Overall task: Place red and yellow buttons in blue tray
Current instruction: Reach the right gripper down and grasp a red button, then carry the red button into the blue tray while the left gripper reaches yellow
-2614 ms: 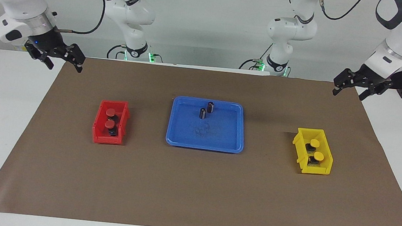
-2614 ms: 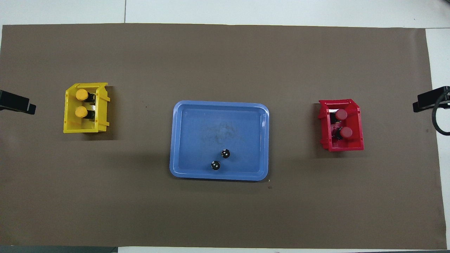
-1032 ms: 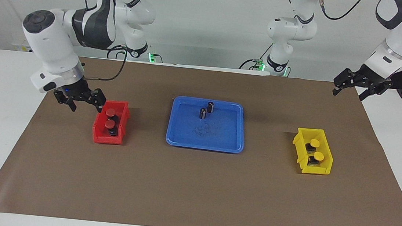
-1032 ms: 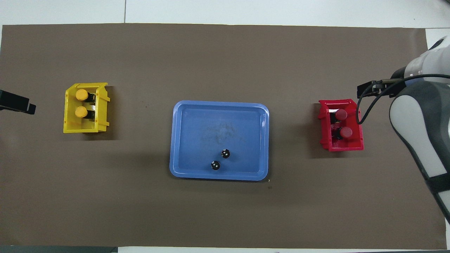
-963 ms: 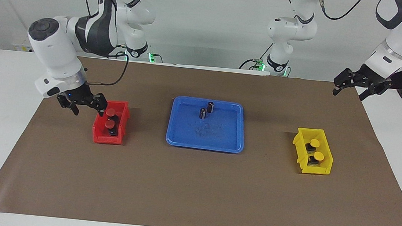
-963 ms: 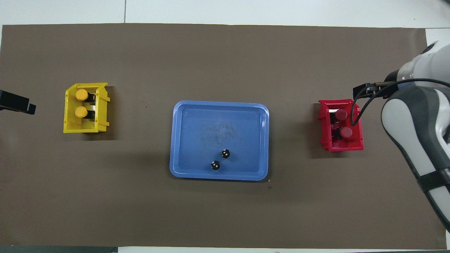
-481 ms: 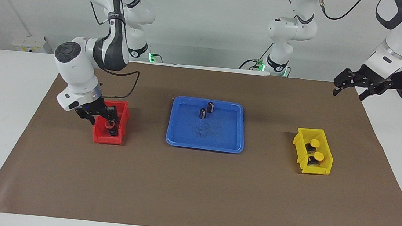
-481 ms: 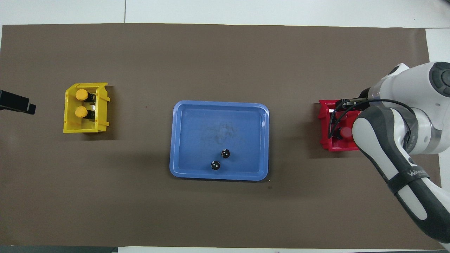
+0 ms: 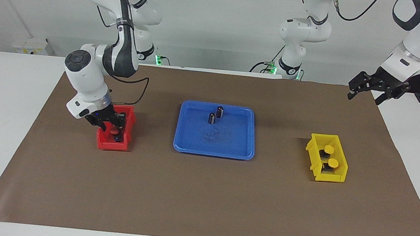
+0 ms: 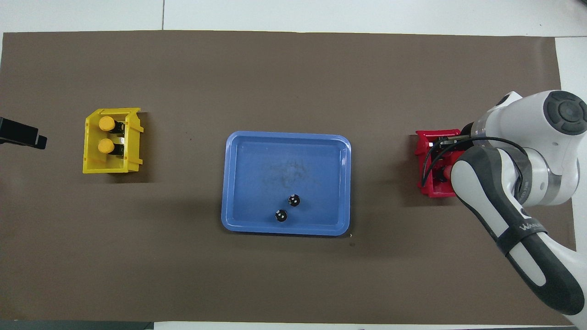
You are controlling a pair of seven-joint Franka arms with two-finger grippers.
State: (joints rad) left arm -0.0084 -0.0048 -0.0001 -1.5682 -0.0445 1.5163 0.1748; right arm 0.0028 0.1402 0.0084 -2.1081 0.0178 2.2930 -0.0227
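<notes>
The blue tray (image 9: 212,153) (image 10: 275,156) lies mid-table. Two yellow buttons (image 9: 329,149) (image 10: 106,123) sit in the yellow bin (image 9: 337,179) (image 10: 91,167) toward the left arm's end. The red buttons sit in the red bin (image 9: 113,145) (image 10: 424,185) toward the right arm's end. My right gripper (image 9: 112,126) is down in the red bin, fingers apart on either side of a red cap (image 9: 115,131). In the overhead view the right arm covers only the right part of that bin. My left gripper (image 9: 365,90) waits open, raised over the mat's edge.
Two dark capless cylinders (image 9: 220,111) (image 10: 294,200) stand in the tray, on its side nearer to the robots. A brown mat (image 9: 202,198) covers the table between the white edges.
My right arm has swung in from the table's edge and lowered its gripper into the red bin, around a red button. The left arm, tray, bins and yellow buttons have not moved.
</notes>
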